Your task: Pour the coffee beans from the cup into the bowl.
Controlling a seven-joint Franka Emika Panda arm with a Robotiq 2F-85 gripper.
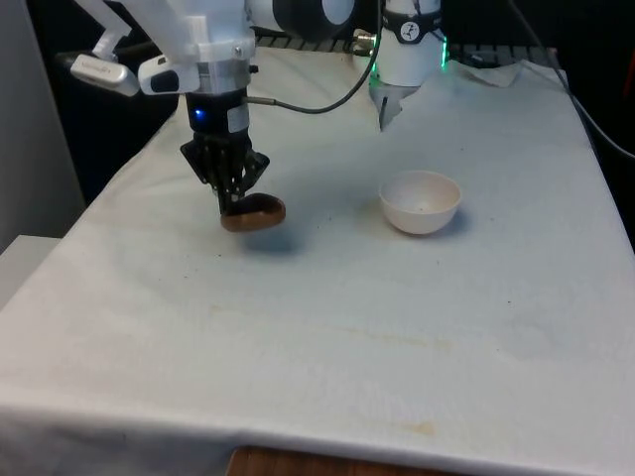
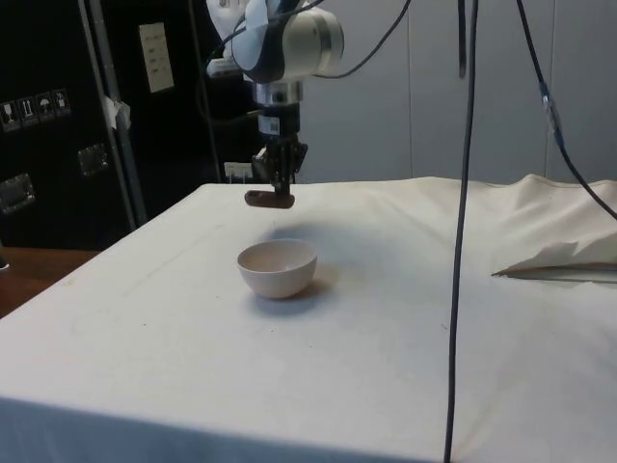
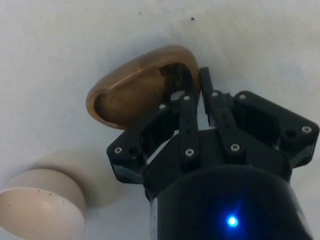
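The cup (image 1: 254, 211) hangs above the table (image 1: 327, 327), toward the front view's left of the bowl (image 1: 421, 201).

The cup (image 1: 254, 212) is brown, golden-tan inside; the bowl (image 1: 421, 201) is plain off-white with a few dark specks; the table (image 1: 327, 327) wears a white cloth, faintly stained

Brown cup (image 1: 254, 212), shallow, lifted clear of the cloth, tilted slightly. White bowl (image 1: 421, 201), upright on the cloth, at the cup's three o'clock in the front view, well apart.
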